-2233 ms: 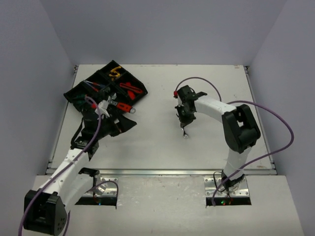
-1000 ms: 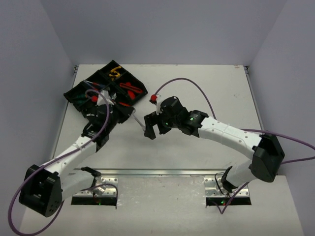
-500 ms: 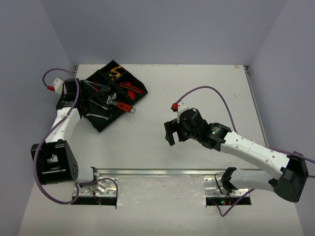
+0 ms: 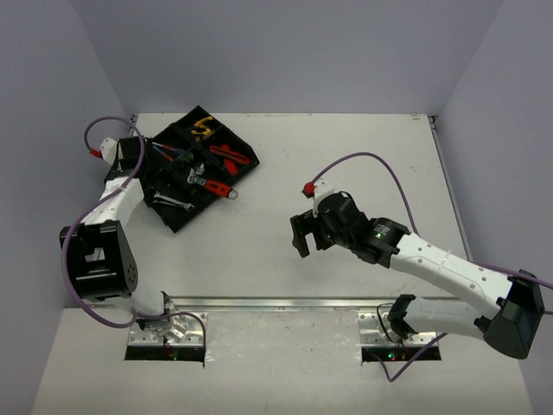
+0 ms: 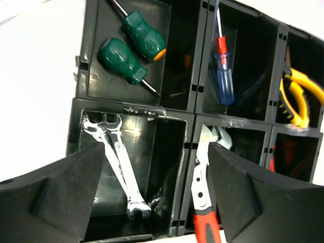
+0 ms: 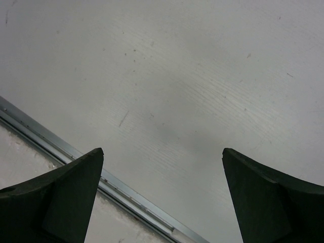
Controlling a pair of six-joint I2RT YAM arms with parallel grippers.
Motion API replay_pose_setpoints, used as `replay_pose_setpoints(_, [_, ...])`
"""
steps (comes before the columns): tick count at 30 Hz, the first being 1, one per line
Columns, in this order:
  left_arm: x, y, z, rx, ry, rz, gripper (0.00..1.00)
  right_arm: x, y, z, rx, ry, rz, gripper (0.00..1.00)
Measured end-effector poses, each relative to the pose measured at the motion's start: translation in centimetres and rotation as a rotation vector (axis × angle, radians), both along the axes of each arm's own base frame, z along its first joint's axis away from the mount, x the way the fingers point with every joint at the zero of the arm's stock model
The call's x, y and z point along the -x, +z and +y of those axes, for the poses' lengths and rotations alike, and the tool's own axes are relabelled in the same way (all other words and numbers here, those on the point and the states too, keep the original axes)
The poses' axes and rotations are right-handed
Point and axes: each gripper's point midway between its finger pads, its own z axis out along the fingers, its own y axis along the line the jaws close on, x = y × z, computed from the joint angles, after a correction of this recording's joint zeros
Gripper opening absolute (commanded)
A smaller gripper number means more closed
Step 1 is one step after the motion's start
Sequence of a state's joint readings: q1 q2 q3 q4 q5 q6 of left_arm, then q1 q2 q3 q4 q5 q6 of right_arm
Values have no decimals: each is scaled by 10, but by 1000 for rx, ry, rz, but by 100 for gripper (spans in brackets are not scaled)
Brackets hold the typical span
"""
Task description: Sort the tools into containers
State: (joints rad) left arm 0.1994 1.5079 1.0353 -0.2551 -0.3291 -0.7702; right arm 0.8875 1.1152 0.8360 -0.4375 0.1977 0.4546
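The sorting looks finished, or very nearly. The right pincer [image 6: 162, 152] hangs wide open and empty over bare table [image 6: 202, 76], and the top view shows no loose tool on the table around it. Every tool in view is in the black divided tray [image 5: 195, 114], out beyond the left pincer [image 5: 156, 147]. That pincer is also spread wide with nothing between its fingers, and it is poised at the tray's near edge.

Directly ahead of the left pincer, in the compartment nearest it, two silver spanners [image 5: 119, 167] lie side by side, heads pointing away. Just inside its right finger, in the next compartment over, is an adjustable wrench [image 5: 205, 202] with a red handle. From above, that handle appears to stick out past the tray's rim. It may need a nudge, and that would be the only step left.

In the row beyond, straight out from the left finger, two green screwdrivers [image 5: 132, 50] share one compartment. Beyond the right finger, a slim blue screwdriver [image 5: 223, 76] with a red collar lies in the next. Farthest right of the pincer are yellow-handled pliers [image 5: 298, 98]. Below them is a dim red shape, too dark to name from the wrist. The top view shows red-handled tools [image 4: 232, 156] in that part of the tray, but I cannot tell which kind.
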Motion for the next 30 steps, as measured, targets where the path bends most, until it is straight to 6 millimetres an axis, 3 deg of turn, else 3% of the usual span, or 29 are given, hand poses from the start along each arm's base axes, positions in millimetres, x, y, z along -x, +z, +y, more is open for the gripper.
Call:
replay_pose_setpoints(5, [-1, 2, -8, 31, -34, -17, 100, 1, -1, -1, 7, 1, 3, 99])
replay_pose_setpoints(8, [7, 21, -25, 67, -116, -71, 100, 0, 1, -6, 24, -15, -1, 99])
replay_pose_setpoints(14, [40, 130, -86, 7, -433, -343, 100, -12, 32, -33, 42, -130, -113, 99])
replay_pose_setpoints(17, [69, 163, -109, -92, -558, -403, 100, -21, 60, -59, 66, -227, -222, 99])
replay_pose_setpoints(20, [93, 173, -116, -185, -621, -421, 100, -25, 89, -85, 89, -311, -321, 99])
replay_pose_setpoints(24, [122, 165, -121, -309, -647, -453, 100, -19, 117, -115, 86, -385, -391, 99])
replay_pose_setpoints(28, [148, 138, -135, -363, -728, -474, 100, -6, 126, -138, 59, -422, -429, 99])
replay_pose_setpoints(30, [156, 140, -137, -387, -743, -497, 100, 0, 121, -149, 60, -436, -440, 99])
